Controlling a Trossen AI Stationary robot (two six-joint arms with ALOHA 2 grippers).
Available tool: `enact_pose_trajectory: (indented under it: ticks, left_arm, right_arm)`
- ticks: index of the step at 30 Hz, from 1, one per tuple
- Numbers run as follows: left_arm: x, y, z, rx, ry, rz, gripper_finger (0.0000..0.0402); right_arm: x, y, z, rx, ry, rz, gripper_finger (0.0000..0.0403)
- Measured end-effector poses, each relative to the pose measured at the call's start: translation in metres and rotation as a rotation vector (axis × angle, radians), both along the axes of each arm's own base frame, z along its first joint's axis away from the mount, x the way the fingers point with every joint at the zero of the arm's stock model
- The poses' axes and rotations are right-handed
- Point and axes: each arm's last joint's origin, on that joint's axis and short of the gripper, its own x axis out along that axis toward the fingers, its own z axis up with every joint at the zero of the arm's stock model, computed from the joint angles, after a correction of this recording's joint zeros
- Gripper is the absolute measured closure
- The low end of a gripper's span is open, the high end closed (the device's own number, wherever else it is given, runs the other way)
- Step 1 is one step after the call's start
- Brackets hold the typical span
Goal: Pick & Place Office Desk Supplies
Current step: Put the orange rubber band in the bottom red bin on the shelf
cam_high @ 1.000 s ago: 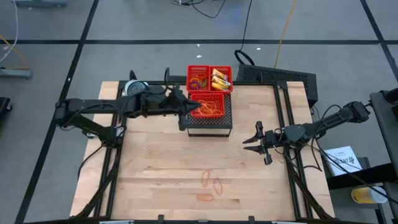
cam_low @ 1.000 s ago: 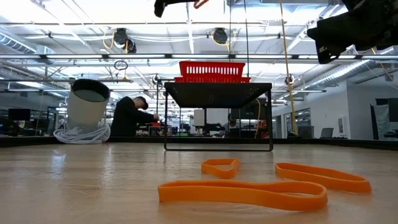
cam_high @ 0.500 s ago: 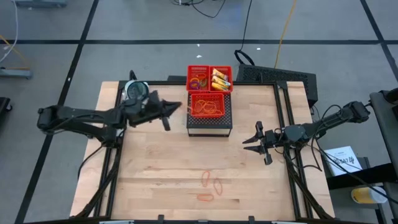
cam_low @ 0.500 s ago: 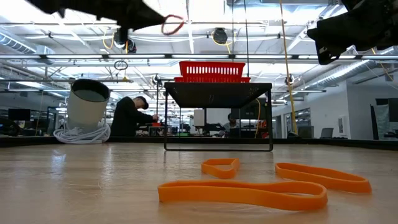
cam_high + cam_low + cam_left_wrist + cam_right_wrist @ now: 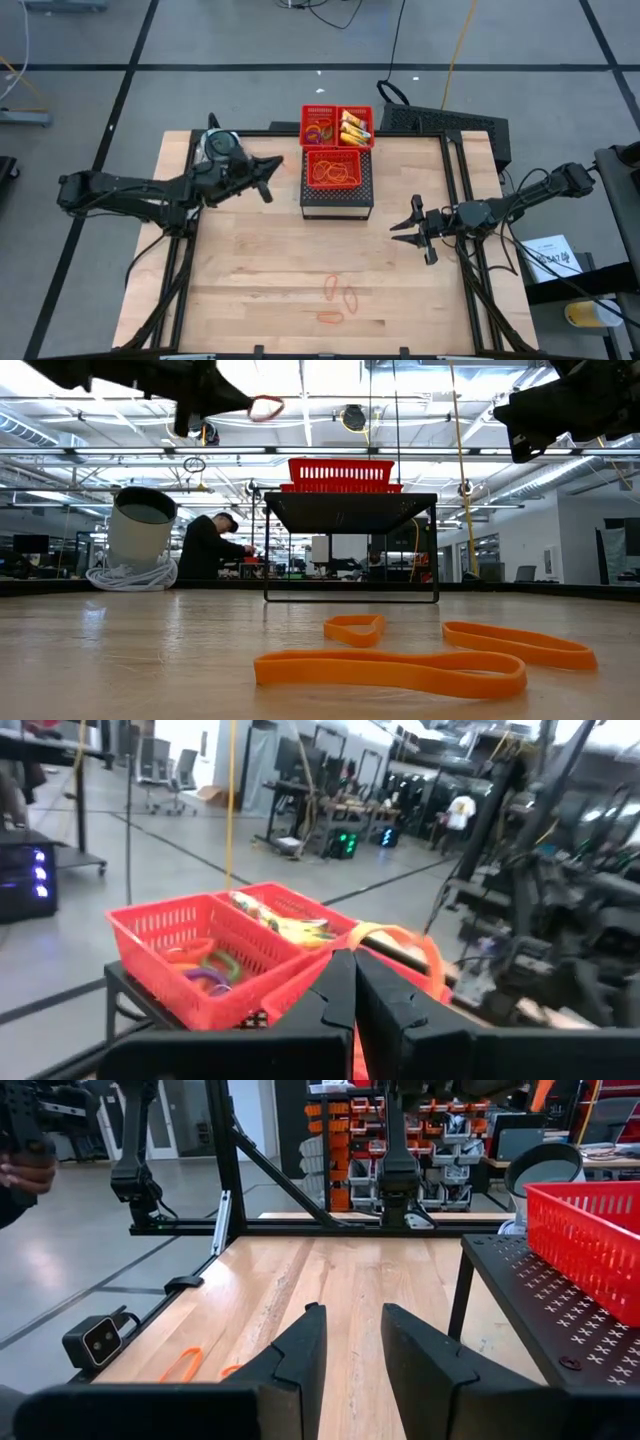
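High view looks straight down, far off, whole tabletop [image 5: 260, 260] in frame. Low view sits at tabletop level, close to the rubber bands [image 5: 390, 670], facing the red baskets [image 5: 341, 473] (shared by every view). Each wrist view looks forward past its own fingers toward the baskets.

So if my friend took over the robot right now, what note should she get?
Left end effector: shut on a rubber band, up in the air left of the red baskets.
Right end effector: open, holding nothing, waiting right of the stand.
Done: the baskets already hold rings, yellow packets and bands.
Left: three loose bands lie on the table near the front. The held band seems caught on the fingers; it may need another try at dropping it in the basket.
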Motion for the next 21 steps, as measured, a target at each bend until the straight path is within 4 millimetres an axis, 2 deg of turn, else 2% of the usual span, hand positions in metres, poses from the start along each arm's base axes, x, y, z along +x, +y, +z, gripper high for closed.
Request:
enact_pose_trajectory:
  ticks: [4, 12, 16, 21]
  left_arm:
    - [0.021, 0.004, 0.012, 0.036, 0.033, 0.026, 0.0399]
    - [0.074, 0.016, 0.025, 0.049, 0.207, 0.039, 0.04]
    - [0.097, 0.023, 0.019, 0.039, 0.298, 0.046, 0.0397]
    - [0.115, 0.026, 0.003, 0.029, 0.361, 0.047, 0.0396]
  right_arm:
    - [0.0, 0.0, 0.0, 0.0, 0.0, -0.001, 0.0314]
    - [0.0, 0.0, 0.0, 0.0, 0.0, 0.0, 0.0314]
    - [0.0, 0.0, 0.0, 0.0, 0.0, 0.001, 0.0314]
    - [0.0, 0.0, 0.0, 0.0, 0.0, 0.001, 0.0314]
